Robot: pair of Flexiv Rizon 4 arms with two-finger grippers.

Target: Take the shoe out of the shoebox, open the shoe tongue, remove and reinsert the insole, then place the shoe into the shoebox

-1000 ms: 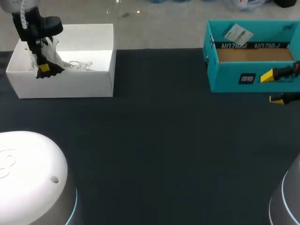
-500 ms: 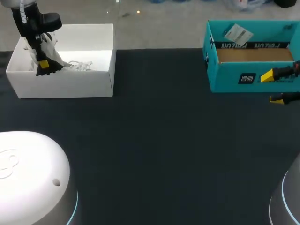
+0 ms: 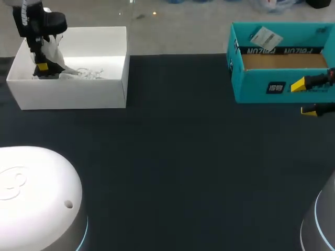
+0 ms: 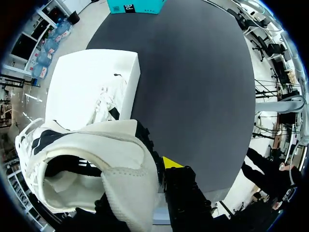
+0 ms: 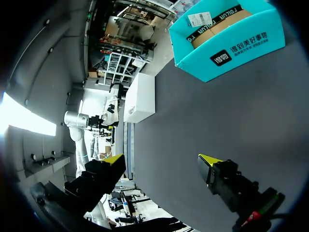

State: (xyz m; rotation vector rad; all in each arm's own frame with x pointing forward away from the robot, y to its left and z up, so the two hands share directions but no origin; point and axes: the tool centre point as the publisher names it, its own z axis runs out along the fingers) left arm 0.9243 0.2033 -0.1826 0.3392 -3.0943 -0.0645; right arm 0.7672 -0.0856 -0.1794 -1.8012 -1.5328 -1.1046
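Shoe (image 4: 87, 159): white with black trim and loose laces, hanging at the left end of the white box (image 3: 73, 94).
Left jaws: clamped on the heel collar.
Right jaws: open, holding nothing, over the desk (image 3: 172, 167) near the teal box (image 3: 261, 89).
Handling: likely light. The upper is soft and folds, so a collar hold lets the toe droop. The laces may snag.

My left gripper (image 3: 43, 66) holds the shoe (image 3: 55, 56) over the shoebox (image 3: 73, 95), far left; another box (image 3: 256, 86) stands far right, behind my right gripper (image 3: 306, 98).
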